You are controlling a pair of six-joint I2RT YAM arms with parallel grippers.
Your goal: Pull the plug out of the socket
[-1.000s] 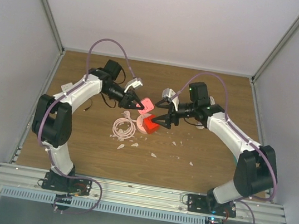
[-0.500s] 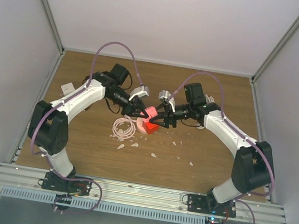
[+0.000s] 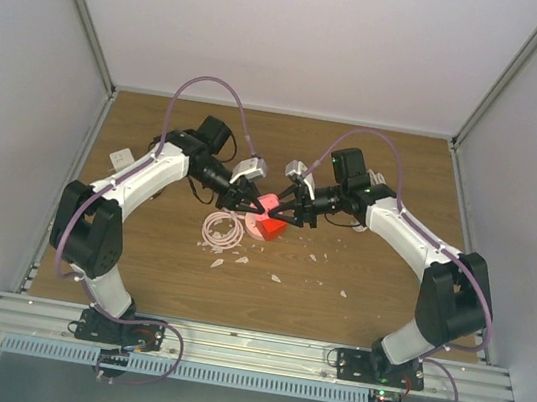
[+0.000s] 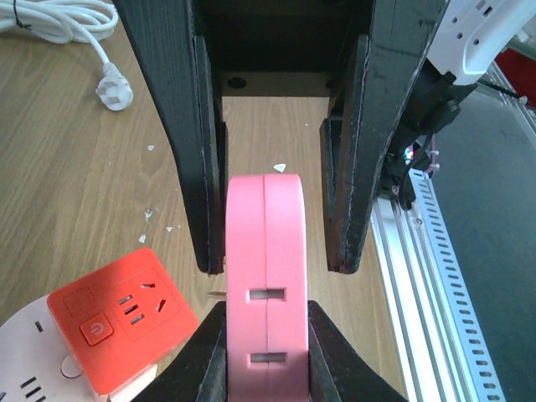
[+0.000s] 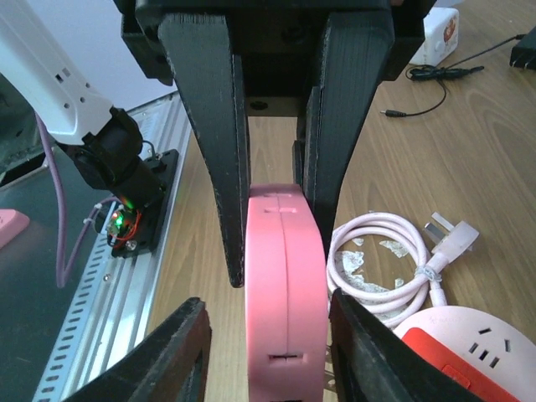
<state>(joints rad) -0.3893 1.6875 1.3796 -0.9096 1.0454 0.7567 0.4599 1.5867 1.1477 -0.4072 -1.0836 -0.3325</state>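
Note:
A pink disc-shaped piece with slots in its rim stands on edge between both grippers. My left gripper is shut on its rim; in the top view the left gripper sits just left of it. My right gripper straddles the same disc with its jaws open; one finger is close against the disc and the other is apart. A red cube with socket holes sits on a pale round base beside the disc, and it also shows in the top view.
A coiled pale pink cable with a loose plug lies left of the red cube. Paper scraps litter the wood. A white charger and a thin black cable lie further off. The metal rail runs along the near edge.
The left arm has moved a little toward the near edge. The left gripper still holds the pink disc, and the right gripper has come round it from the other side.

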